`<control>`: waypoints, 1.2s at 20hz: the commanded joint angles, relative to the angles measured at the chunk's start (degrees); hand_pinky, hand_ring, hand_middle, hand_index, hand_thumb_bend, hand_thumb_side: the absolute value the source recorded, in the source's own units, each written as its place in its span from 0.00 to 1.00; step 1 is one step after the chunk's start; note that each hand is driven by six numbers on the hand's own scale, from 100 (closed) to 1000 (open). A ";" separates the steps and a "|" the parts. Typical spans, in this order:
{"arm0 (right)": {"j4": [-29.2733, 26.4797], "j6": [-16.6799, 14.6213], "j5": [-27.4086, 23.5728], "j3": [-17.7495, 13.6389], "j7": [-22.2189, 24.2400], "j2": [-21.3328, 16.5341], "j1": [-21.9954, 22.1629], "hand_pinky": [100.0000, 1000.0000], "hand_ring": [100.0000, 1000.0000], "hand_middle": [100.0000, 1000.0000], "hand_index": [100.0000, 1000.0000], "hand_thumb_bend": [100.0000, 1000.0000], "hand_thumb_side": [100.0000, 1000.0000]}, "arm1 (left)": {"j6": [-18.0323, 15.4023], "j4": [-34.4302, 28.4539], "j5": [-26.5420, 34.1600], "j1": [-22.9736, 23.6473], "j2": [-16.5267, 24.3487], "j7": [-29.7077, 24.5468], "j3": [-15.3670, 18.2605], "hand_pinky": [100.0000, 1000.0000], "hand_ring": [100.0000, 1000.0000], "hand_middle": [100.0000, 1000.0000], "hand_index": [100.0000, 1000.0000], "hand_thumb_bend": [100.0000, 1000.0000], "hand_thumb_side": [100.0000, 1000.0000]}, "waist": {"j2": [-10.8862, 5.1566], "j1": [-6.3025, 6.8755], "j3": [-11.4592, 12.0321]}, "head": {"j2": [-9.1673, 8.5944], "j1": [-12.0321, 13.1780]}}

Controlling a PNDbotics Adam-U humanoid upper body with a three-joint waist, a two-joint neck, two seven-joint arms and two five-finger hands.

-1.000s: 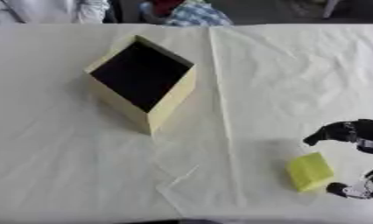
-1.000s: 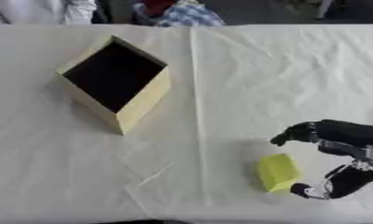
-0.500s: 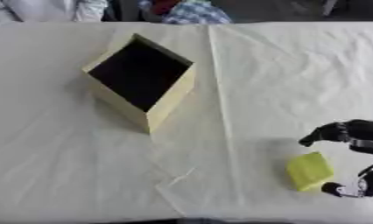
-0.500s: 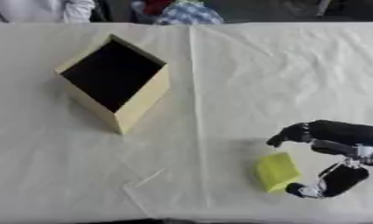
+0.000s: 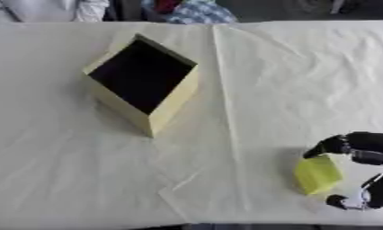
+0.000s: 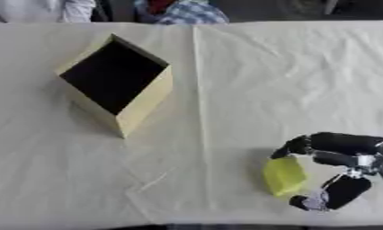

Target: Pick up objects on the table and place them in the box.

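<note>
1. The robot is at the pick-up step: its right hand [image 6: 336,173] sits at the near right of the table [image 5: 305,72], fingers above and thumb below curled round a yellow-green block [image 6: 283,176].
2. The fingers look to touch the block's top edge, though I can't be sure the pinch is complete. The block sits flat on the white cloth [image 5: 84,170].
3. Next comes a lift, then a long carry left and away to the open cardboard box [image 5: 144,83], which stands well apart with its dark mouth facing up.
4. Against 1 second ago, the fingers have closed nearer the block, and the block has stayed flat.
5. The left hand shows nowhere.
</note>
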 commanded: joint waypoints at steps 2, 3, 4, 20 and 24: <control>-0.84 2.32 2.00 -1.34 -1.90 -0.72 -1.04 0.73 0.73 0.56 0.75 0.34 0.36 | 0.05 -1.07 0.07 -0.71 0.78 -0.30 -0.10 0.70 0.84 0.88 0.62 0.00 0.67 | -0.60 0.05 -0.10 | -0.69 -0.23; -0.84 3.11 2.76 -2.09 -2.69 -0.57 -1.43 0.68 0.67 0.49 0.68 0.32 0.32 | 0.11 -1.07 0.04 -0.66 0.78 -0.32 -0.11 0.70 0.84 0.88 0.62 0.00 0.67 | -0.61 0.07 -0.18 | -0.66 -0.18; -0.84 3.93 3.40 -3.07 -3.50 -0.28 -2.06 0.60 0.56 0.40 0.58 0.26 0.27 | 0.18 -1.07 0.00 -0.58 0.77 -0.36 -0.12 0.70 0.84 0.88 0.62 0.00 0.67 | -0.63 0.10 -0.32 | -0.58 -0.10; -0.84 6.38 -6.14 -7.79 -16.79 -0.09 -7.48 0.41 0.39 0.23 0.40 0.00 0.00 | 0.53 -1.07 -0.31 -0.41 0.81 -0.62 -0.07 0.70 0.84 0.88 0.62 0.00 0.67 | -0.87 0.03 -0.48 | -0.27 -0.59; -0.84 4.80 -7.61 -8.99 -20.22 -2.65 -10.77 0.42 0.40 0.23 0.40 0.00 0.00 | 0.56 -1.07 -0.23 -0.47 0.91 -0.64 -0.12 0.70 0.84 0.88 0.62 0.00 0.67 | -1.07 -0.12 -0.41 | -0.68 -0.99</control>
